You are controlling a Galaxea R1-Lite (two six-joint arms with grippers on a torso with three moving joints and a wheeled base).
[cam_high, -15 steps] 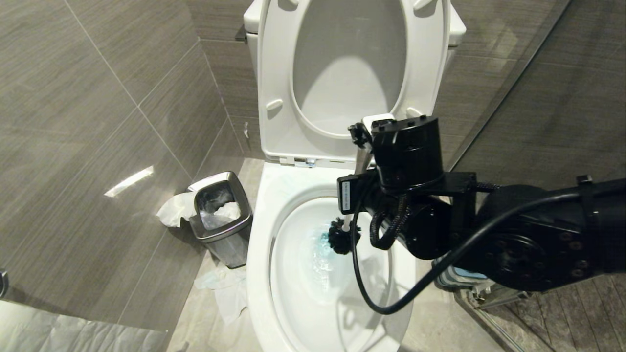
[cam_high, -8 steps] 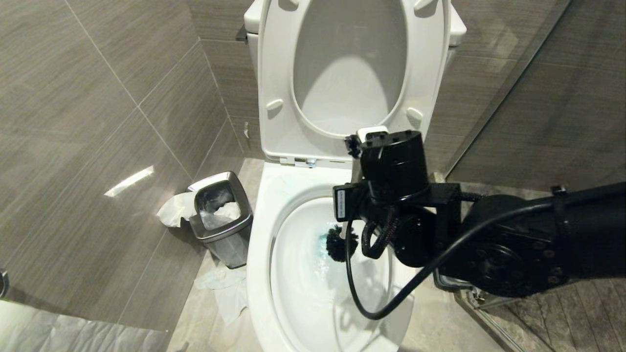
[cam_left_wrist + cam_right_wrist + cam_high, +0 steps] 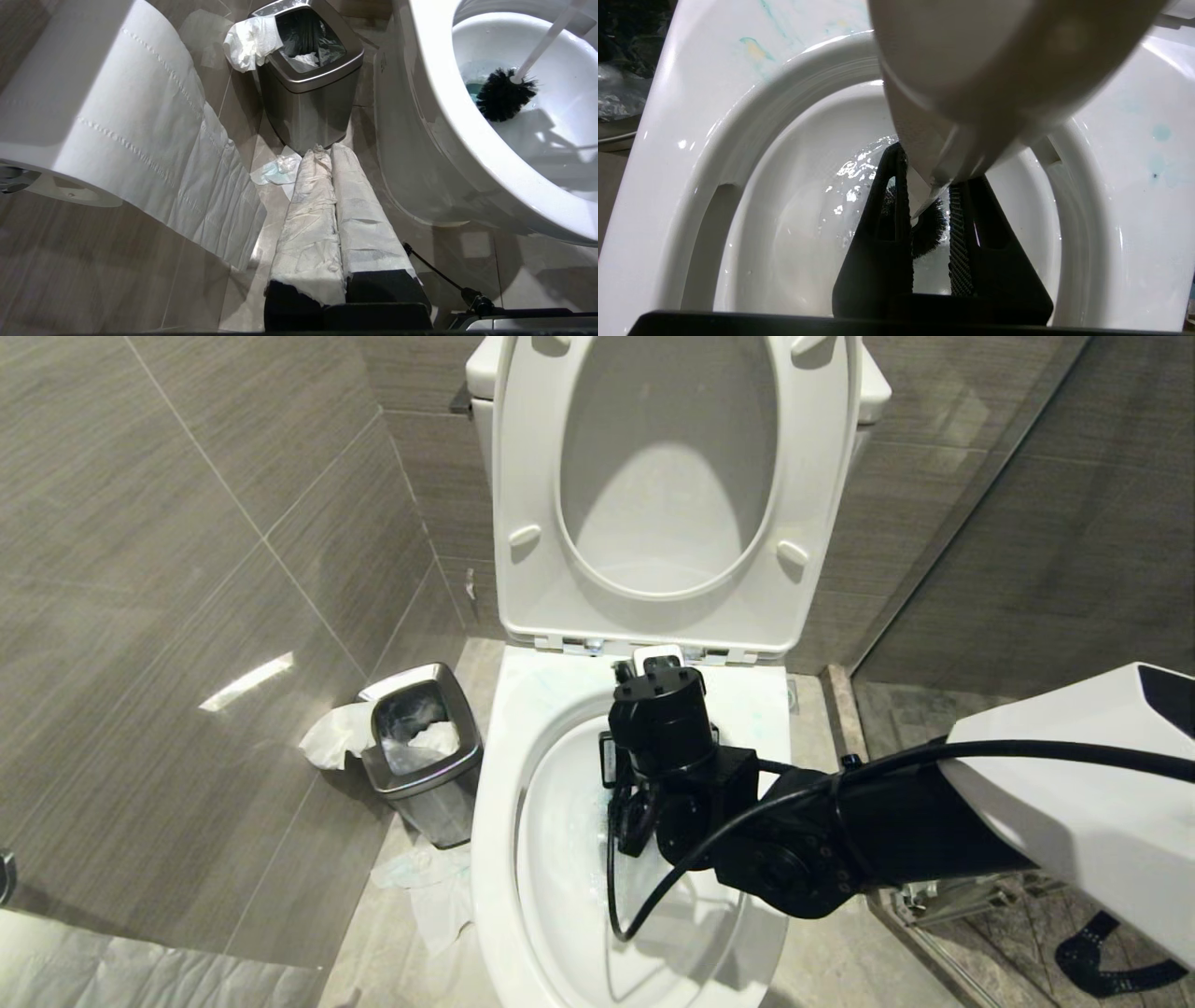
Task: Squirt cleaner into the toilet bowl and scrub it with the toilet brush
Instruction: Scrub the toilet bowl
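From my head view I see the right arm reaching across the toilet bowl (image 3: 504,859), its black wrist hanging low over the basin and covering most of what it works on; the right gripper (image 3: 627,821) itself is buried under the wrist housing there, and the brush head does not show at all. The right wrist view fills that in: the two black fingers (image 3: 889,219) are closed narrowly on the white handle of the toilet brush (image 3: 931,224), whose dark bristles peek out between them above the rippled water. The handle's near end looms so close to that lens that it blurs and hides the top of the bowl. Only the left wrist view gives me the brush plainly (image 3: 502,95): bristle head down inside the bowl at the water's edge, thin handle slanting up and cut off by the frame. There too I catch the cleaner (image 3: 472,86), a turquoise patch beside the bristles; the right wrist view adds faint blue-green streaks on the rim (image 3: 754,46). The left gripper (image 3: 327,154) is parked low beside the toilet, its paper-wrapped fingers pressed together, pointing toward the steel waste bin (image 3: 308,88), with a toilet paper roll (image 3: 93,116) hanging close by.
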